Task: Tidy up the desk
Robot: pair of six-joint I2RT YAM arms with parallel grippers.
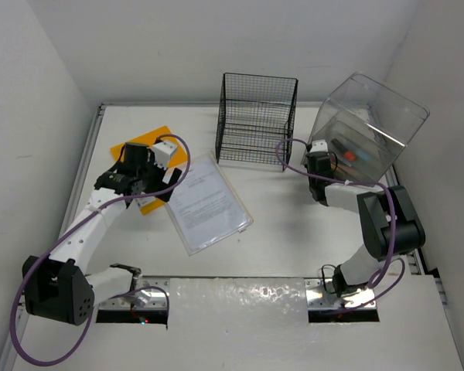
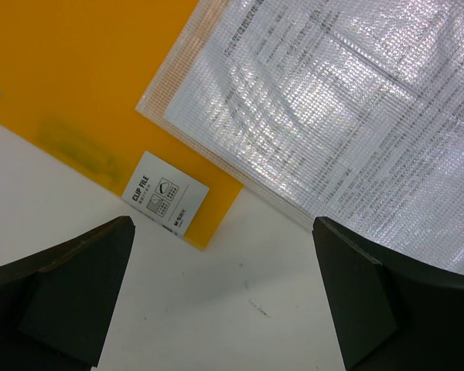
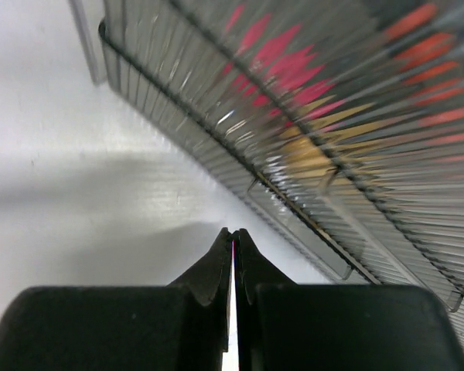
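Wide open, the left gripper [image 2: 221, 226] hovers over the matte-white desk [image 2: 240, 325] by an orange clip file [image 2: 77, 77]. Far right, the closed, empty right gripper [image 3: 232, 234] sits beside a clear plastic drawer box [image 3: 332, 116].

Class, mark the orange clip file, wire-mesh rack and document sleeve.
orange clip file [image 2: 77, 77], left wrist view, bare cover
wire-mesh rack [image 1: 257, 120], top external view, front mesh
document sleeve [image 1: 209, 202], top external view, middle

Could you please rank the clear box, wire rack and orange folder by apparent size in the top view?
1. clear box, largest
2. wire rack, somewhat smaller
3. orange folder, smallest, though partly hidden
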